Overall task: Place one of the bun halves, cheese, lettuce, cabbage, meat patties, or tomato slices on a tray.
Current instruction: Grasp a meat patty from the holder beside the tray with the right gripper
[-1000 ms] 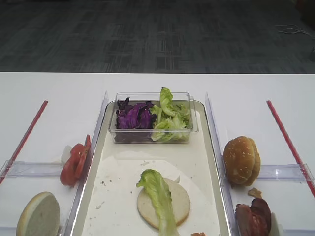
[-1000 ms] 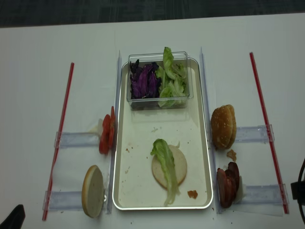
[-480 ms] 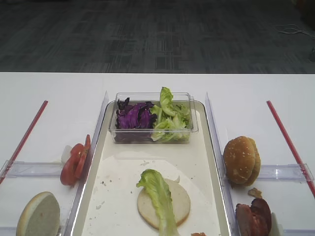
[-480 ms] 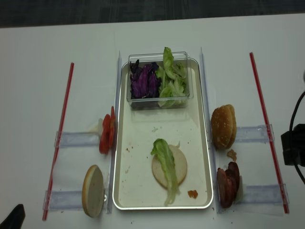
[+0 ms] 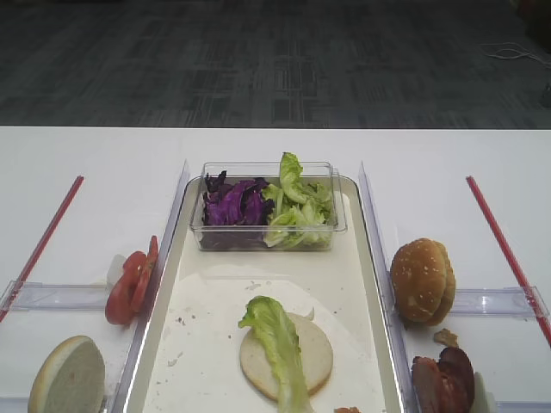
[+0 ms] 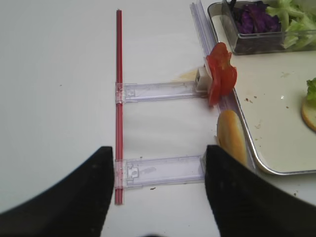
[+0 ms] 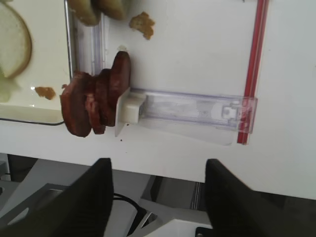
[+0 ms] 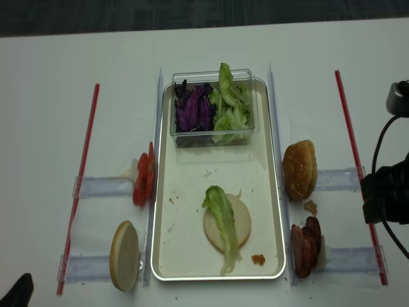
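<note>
At the centre of the realsense view lies the tray (image 8: 167, 185), long and cream-white with a silvery rim; on its lower half a bun half (image 8: 238, 224) rests cut face up with a long lettuce leaf (image 8: 223, 224) draped across it; at its upper end a clear plastic box (image 8: 211, 137) holds purple cabbage (image 8: 193, 110) on the left and more green leaves on the right. Left of the tray, on the white desk (image 8: 45, 96), tomato slices (image 8: 143, 179) stand on edge against a clear holder, and below them another bun half (image 8: 124, 256) stands on edge. Right of the tray stand sesame-topped buns (image 8: 300, 169), and at lower right the meat patties (image 8: 305, 247) lean in a row against a clear holder (image 7: 192, 109); red strips (image 8: 350, 153) flank both sides. Right wrist view: the right fingers (image 7: 158, 195) are spread wide and empty at the bottom of the frame, below the patties and apart from them. Left wrist view: the left fingers (image 6: 155, 190) are likewise spread, holding nothing, over the desk left of the tray.
</note>
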